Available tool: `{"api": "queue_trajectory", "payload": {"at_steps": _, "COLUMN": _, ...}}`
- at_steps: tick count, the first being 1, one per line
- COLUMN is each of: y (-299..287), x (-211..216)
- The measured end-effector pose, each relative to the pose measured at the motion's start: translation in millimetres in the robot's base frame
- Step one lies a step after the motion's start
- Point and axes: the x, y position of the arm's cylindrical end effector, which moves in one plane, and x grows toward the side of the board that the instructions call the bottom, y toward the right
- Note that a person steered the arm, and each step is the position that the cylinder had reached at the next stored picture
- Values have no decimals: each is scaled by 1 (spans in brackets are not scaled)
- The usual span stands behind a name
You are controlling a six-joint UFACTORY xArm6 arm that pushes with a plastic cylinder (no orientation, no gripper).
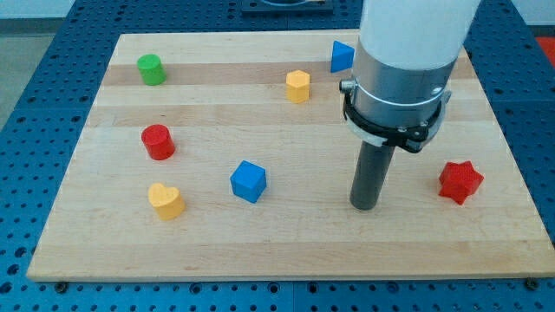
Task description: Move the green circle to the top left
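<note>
The green circle (152, 69) stands near the top left corner of the wooden board (286, 251). My tip (364, 206) rests on the board right of centre, far from the green circle. It lies between the blue cube (249, 181) at its left and the red star (460, 182) at its right, touching neither.
A red circle (158, 142) and a yellow heart (165, 200) sit at the left. A yellow hexagon (297, 86) and a blue triangle (342, 56) sit near the top middle. The arm's white body (408, 52) hangs over the top right.
</note>
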Motion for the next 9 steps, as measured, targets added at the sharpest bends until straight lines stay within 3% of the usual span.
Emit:
{"api": "queue_trajectory", "payload": {"at_steps": 6, "y": 7, "x": 1}}
{"api": "queue_trajectory", "payload": {"at_steps": 8, "y": 6, "x": -18}}
{"api": "queue_trajectory", "payload": {"at_steps": 9, "y": -27, "x": -52}}
